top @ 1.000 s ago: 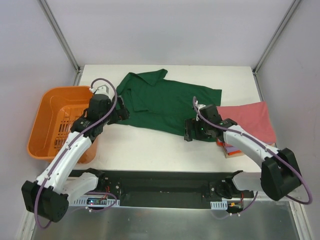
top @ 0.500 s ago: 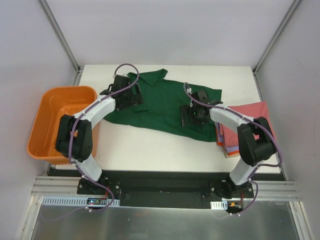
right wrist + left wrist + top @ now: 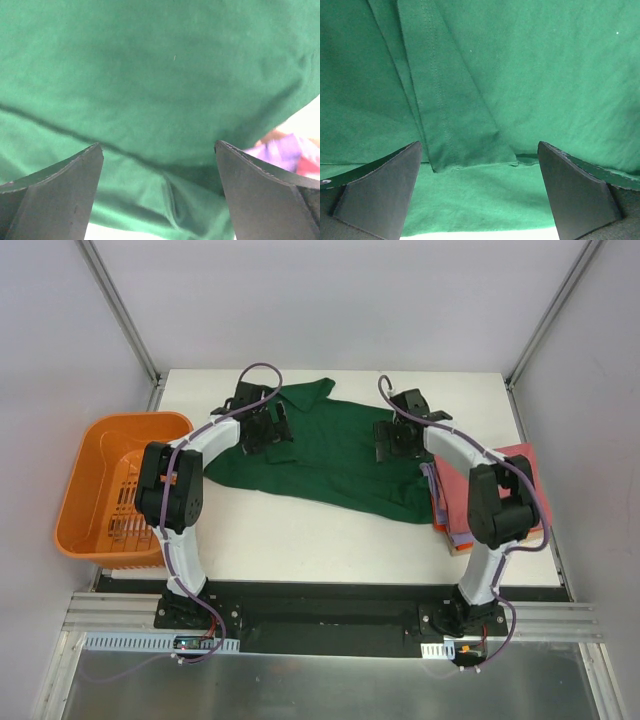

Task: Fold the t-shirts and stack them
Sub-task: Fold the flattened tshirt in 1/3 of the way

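Note:
A dark green collared t-shirt lies spread flat across the middle of the table. My left gripper hovers open over its far left part near the collar, and a stitched strip of the shirt lies between the empty fingers. Over the shirt's far right part hangs my right gripper, also open, with only green cloth under it. Folded t-shirts form a stack at the right: pink-red on top, with a lavender edge and an orange edge below.
An orange slotted basket stands off the table's left edge. Bare white table shows between the shirt and the arm bases. The right wrist view catches the stack's lavender and pink edge at its right side.
Both arms reached away from their bases. The left gripper went from the shirt's left edge to near the collar. The right went from the near hem to the far right part. Both stayed open.

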Robot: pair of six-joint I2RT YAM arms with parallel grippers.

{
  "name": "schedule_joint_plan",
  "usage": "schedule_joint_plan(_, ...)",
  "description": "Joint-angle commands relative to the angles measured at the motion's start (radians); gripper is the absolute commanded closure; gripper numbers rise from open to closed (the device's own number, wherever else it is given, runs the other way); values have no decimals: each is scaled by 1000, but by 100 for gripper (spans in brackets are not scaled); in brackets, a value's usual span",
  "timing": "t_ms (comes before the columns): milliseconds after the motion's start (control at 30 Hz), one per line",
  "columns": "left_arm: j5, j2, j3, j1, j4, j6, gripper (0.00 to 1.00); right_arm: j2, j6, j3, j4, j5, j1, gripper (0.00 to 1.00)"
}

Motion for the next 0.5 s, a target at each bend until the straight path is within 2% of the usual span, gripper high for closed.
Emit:
schedule_joint_plan(0, 54, 16, 21, 8, 9, -22, 1, -218, -27, -113, -54, -64, 12, 4)
schedule_joint_plan(167, 92, 33, 20, 8, 6, -36, 1, -382, -21, -303, -60, -200, 28, 4)
schedule_joint_plan(300, 43, 2, -26, 8, 5, -52, 1, -417, -44, -371, -74, -334, 60, 4)
schedule_joint_plan(367, 16, -17, -45, 8, 3, -51, 1, -388, -45, -373, -73, -314, 74, 4)
schedule_joint_plan(467, 8, -33, -72, 8, 2, -51, 1, -309, -18, -319, -80, -205, 57, 4)
